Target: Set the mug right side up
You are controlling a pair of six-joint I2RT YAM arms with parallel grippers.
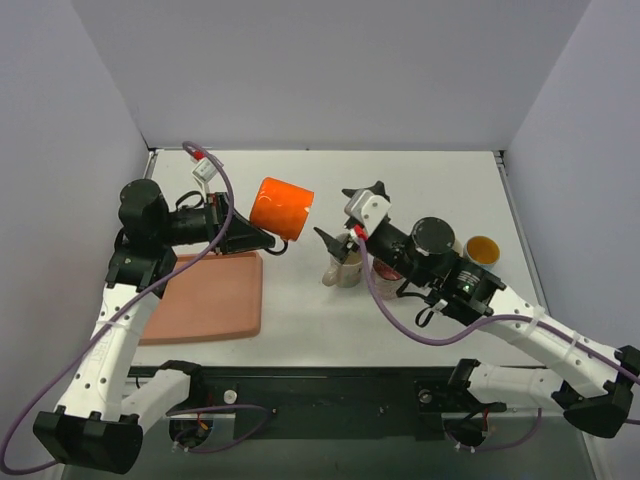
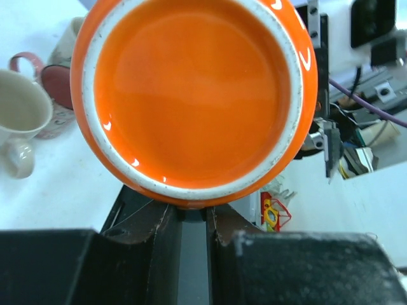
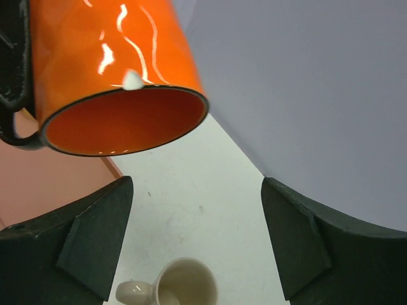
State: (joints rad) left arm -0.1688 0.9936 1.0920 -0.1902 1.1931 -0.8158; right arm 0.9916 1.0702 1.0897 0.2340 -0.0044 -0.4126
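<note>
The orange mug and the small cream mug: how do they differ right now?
The orange mug is bright orange; the cream mug is pale all over. The orange mug hangs in the air, tipped on its side; the cream mug stands upright on the table. The left gripper is shut on the orange mug; nothing holds the cream mug. Both are empty.

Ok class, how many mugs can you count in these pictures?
5: the orange mug in the left gripper; a cream mug mid-table; a pink-handled mug beside it; another pale mug partly hidden behind that one; a yellow-lined cup far right. The right arm may hide more.
</note>
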